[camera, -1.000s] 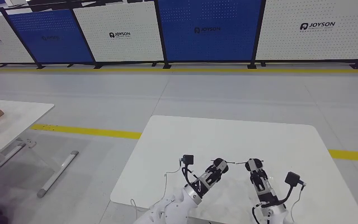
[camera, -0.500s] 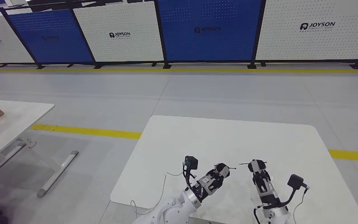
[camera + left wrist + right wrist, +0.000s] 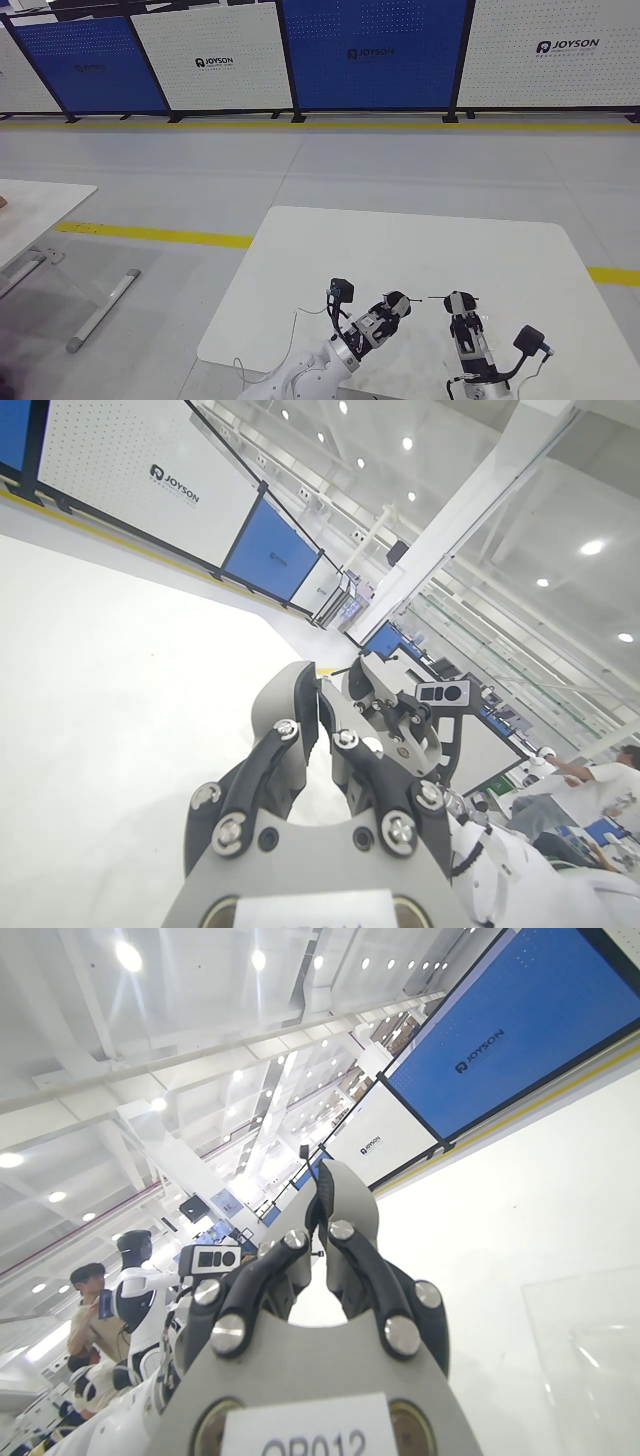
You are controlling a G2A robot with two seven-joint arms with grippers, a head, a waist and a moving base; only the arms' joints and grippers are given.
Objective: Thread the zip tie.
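The white, smooth bench, round-cornered, is cut off at the top view's lower edge. The left claw, grey shells over ribbed black pads, is pressed closed; a thin black strap pokes out from between them. The right claw clamps the thin black zip tie (its squarish head pokes clear, the strap sticks out the other side).
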